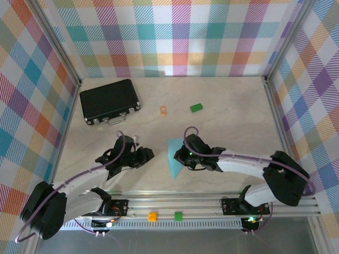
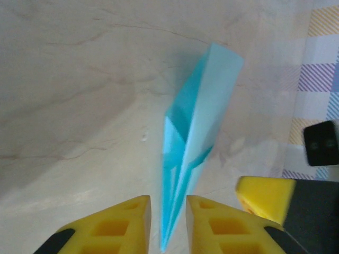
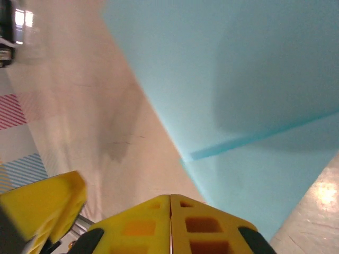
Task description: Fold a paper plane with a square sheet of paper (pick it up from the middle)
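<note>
Left gripper [image 1: 150, 154]: I see its yellow fingers a narrow gap apart. The near point of the plane shows in that gap, but I cannot tell whether it touches either finger.
Right gripper [image 1: 181, 159]: I see its fingers pressed together, and no blue shows in the seam between them.
Paper plane [image 1: 174, 157]: a light blue, pointed dart with a centre crease, low on the bench between the two grippers. It is just ahead of the left gripper and just beside the right one. I cannot tell whether it lies flat.
Bench [image 1: 233, 114]: pale and marbled under both arms.
Black case [image 1: 109, 100]: closed and lying flat, well beyond the left gripper and out to its left.
Orange brick [image 1: 163, 110]: small, well beyond both grippers, between the case and the green brick.
Green brick [image 1: 197, 107]: well beyond the right gripper, just right of the orange brick.
Rail [image 1: 212, 217]: behind both grippers, by the arm bases.
</note>
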{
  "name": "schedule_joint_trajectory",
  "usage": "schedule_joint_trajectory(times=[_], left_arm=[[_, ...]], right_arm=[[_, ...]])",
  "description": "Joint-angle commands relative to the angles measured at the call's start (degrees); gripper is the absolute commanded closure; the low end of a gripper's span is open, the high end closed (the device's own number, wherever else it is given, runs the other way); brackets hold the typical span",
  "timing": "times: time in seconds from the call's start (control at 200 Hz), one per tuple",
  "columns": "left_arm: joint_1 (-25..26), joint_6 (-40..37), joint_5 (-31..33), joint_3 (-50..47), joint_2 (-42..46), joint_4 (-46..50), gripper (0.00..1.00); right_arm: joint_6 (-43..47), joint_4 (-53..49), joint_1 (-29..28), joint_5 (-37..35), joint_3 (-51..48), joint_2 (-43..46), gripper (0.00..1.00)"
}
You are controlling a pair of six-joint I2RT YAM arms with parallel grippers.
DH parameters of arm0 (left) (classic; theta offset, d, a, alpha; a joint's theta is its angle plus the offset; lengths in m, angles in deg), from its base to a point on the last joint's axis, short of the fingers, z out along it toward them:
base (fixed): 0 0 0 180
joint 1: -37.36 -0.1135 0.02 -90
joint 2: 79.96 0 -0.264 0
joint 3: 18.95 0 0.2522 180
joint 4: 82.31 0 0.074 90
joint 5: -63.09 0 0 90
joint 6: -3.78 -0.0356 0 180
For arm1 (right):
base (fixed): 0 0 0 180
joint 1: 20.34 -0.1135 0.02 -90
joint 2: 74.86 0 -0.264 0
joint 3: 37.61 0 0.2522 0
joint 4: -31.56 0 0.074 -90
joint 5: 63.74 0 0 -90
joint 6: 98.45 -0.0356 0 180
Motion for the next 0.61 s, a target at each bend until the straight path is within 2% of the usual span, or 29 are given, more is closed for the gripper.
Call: schedule_joint_trajectory(times=[0.0,0.065,0.185,0.335,0.5,0.6], left_arm=[[2.4,-0.8,-1.8,4.3,-5.4,-4.8,0.81],[4.1,-0.9,-2.1,6.5,-10.0,-6.5,0.85],[7.0,-1.3,-3.2,11.9,-18.4,-8.6,0.87],[8.4,-2.0,-2.6,17.7,-27.6,-7.9,0.9],[8.4,-4.2,2.3,21.5,-32.5,-2.4,0.96],[8.2,-4.7,2.7,21.6,-34.3,-2.4,0.99]], right_arm=[[11.6,-12.6,1.6,-6.3,2.2,3.4,0.85],[12.4,-13.7,3.7,-5.5,1.2,4.5,0.84],[13.4,-8.4,8.8,2.1,-3.1,5.6,0.84],[15.5,-4.4,12.5,9.1,-5.3,4.8,0.77],[17.6,-4.0,16.1,16.0,-5.2,2.3,0.73],[18.6,-3.7,16.7,18.4,-4.4,0.8,0.67]])
